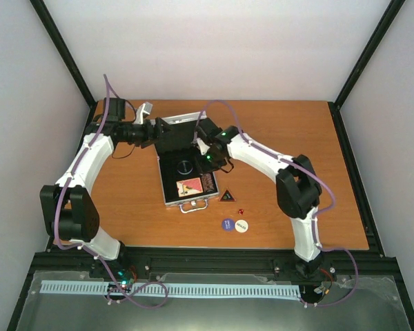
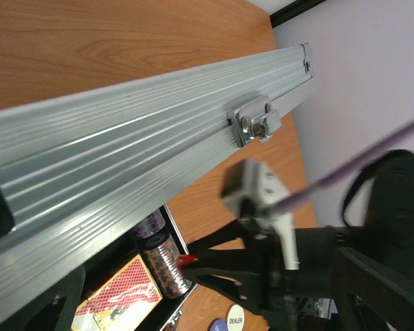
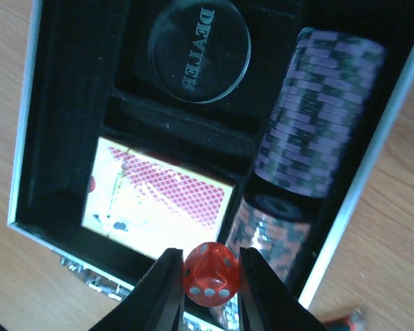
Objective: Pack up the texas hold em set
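The silver case [image 1: 167, 181] lies open mid-table with its lid [image 2: 145, 131] standing up. My left gripper [image 1: 159, 131] is open at the lid's outer ribbed face. Whether it touches the lid I cannot tell. My right gripper [image 3: 208, 276] is shut on a red die [image 3: 210, 270] above the case's near end. In the black foam lie a clear dealer disc [image 3: 199, 49], two dark chip stacks [image 3: 317, 110], and the pink-orange card box [image 3: 159, 196]. On the table by the case lie a black triangle [image 1: 226, 196], a second red die [image 1: 240, 211], a blue disc [image 1: 227, 224] and a white disc [image 1: 241, 225].
The case's handle [image 1: 191, 205] points toward the arm bases. A latch [image 2: 255, 123] sits on the lid's rim. Black frame posts [image 1: 359, 62] stand at the table's back corners. Purple cables [image 1: 221, 107] loop over both arms.
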